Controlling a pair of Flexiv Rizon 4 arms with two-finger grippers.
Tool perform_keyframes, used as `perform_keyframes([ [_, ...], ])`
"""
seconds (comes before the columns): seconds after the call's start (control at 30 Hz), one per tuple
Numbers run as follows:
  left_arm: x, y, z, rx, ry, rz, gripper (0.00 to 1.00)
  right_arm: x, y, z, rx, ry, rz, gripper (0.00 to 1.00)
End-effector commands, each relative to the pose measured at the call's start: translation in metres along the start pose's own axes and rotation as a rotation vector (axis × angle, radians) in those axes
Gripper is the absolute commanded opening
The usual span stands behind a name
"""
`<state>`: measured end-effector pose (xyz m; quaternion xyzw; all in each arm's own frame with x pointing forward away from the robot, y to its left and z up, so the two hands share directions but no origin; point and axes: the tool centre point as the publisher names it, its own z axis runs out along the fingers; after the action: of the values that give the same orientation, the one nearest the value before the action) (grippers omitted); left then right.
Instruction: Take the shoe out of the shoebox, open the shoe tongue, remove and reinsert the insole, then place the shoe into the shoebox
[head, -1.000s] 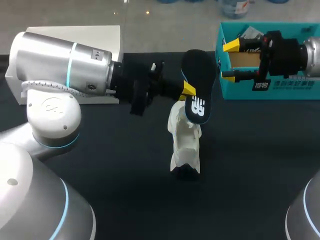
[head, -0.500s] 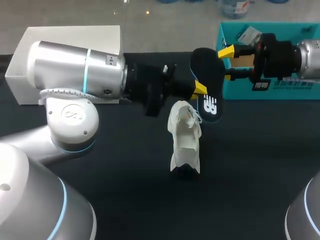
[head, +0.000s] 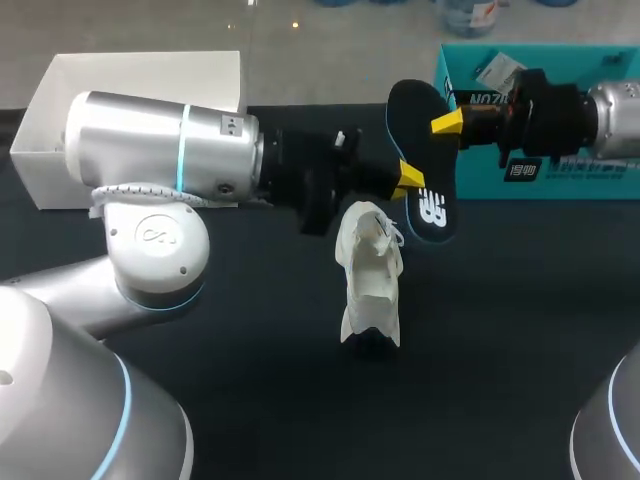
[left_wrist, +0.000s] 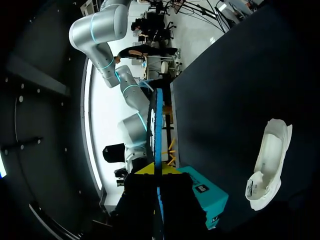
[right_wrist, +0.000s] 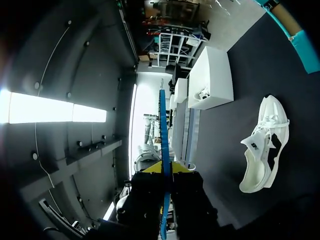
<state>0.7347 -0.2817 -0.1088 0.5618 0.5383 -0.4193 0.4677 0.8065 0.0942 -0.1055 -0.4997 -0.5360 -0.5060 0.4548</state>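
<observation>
"Resting on the table nearest us, the shoe (head: 370, 285) hasn't shifted in the last second?"
"No, nothing touches it. Just above it, the left gripper (head: 408, 178) has carried the insole (head: 432, 210) rightward, clamped on its lower half."
"And the right gripper (head: 447, 122)?"
"A second ago it hung spread before the teal shoebox (head: 600, 185). Now it has slid in and pinched the insole's top end."
"So both hold it. That looks like a handover before reinsertion."
</observation>
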Motion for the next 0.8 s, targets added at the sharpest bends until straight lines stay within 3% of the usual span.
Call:
perform_keyframes([
  [0.03, 0.001, 0.002, 0.002, -0.002, 0.007, 0.009, 0.33, -0.003, -0.001, 0.001, -0.004, 0.0, 0.004, 0.0],
  [0.07, 0.001, 0.003, 0.001, 0.001, 0.022, 0.017, 0.87, -0.004, -0.001, 0.0, -0.01, -0.002, 0.007, 0.0],
  [0.1, 0.001, 0.004, -0.001, 0.002, 0.026, 0.022, 1.0, -0.005, -0.001, 0.0, -0.014, -0.004, 0.008, 0.0],
  [0.5, -0.003, 0.027, -0.026, 0.163, 0.348, 0.097, 1.0, -0.023, -0.003, 0.001, -0.014, -0.072, 0.054, 0.0],
  [0.8, -0.013, 0.034, -0.03, 0.242, 0.562, 0.062, 1.0, -0.034, -0.004, 0.005, -0.012, -0.121, 0.081, 0.0],
])
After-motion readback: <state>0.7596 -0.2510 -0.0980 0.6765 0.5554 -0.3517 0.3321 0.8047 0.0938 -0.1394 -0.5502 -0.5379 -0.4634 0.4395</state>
